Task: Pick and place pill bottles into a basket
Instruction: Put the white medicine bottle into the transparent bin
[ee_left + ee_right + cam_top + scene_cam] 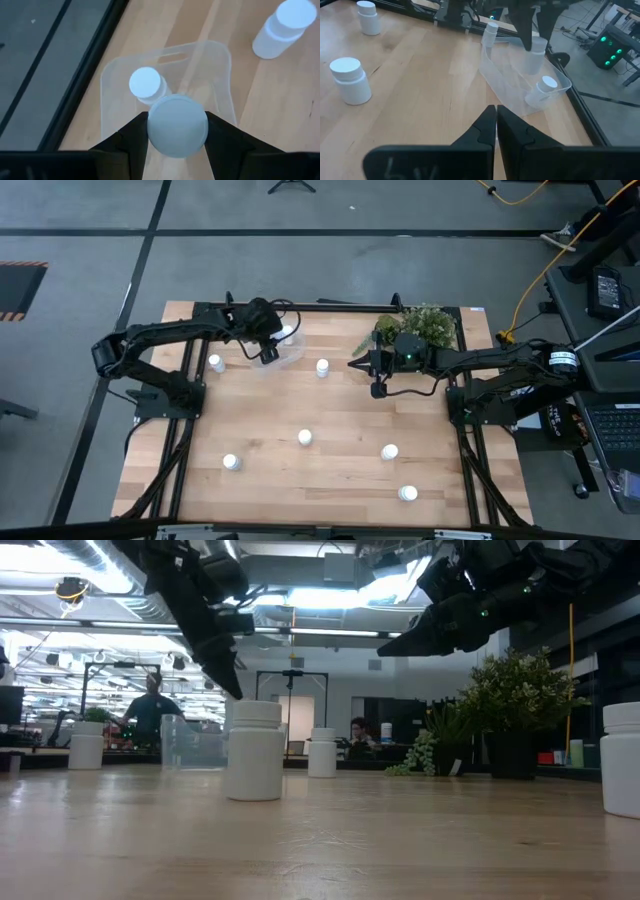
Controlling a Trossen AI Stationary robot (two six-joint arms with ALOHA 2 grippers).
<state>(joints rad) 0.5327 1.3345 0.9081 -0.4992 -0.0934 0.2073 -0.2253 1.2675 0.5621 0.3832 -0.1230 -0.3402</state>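
Note:
The clear basket [287, 352] stands at the table's far left, with one white pill bottle [145, 83] upright inside it. My left gripper [176, 131] is over the basket, shut on a second pill bottle [176, 125]. It also shows in the right wrist view [529, 31]. My right gripper [358, 364] is shut and empty above the table, right of the basket and in front of the plant. Several other pill bottles stand upright on the table, among them one [216, 363] left of the basket and one [322, 367] right of it. My left gripper pinches the pill bottle between its two fingers, on two opposite sides near its top [150, 131]. The fingers [538, 22] come from above, pointing steeply down. The bottle [535, 54] hangs upright, its lower end between the basket's walls; whether it touches the floor I cannot tell.
A green bushy plant [418, 326] stands at the far right, just behind my right arm. Bottles stand at mid table [305, 437] and toward the near edge [231, 462], [389, 451], [407, 493]. Black frame rails run along the table's sides.

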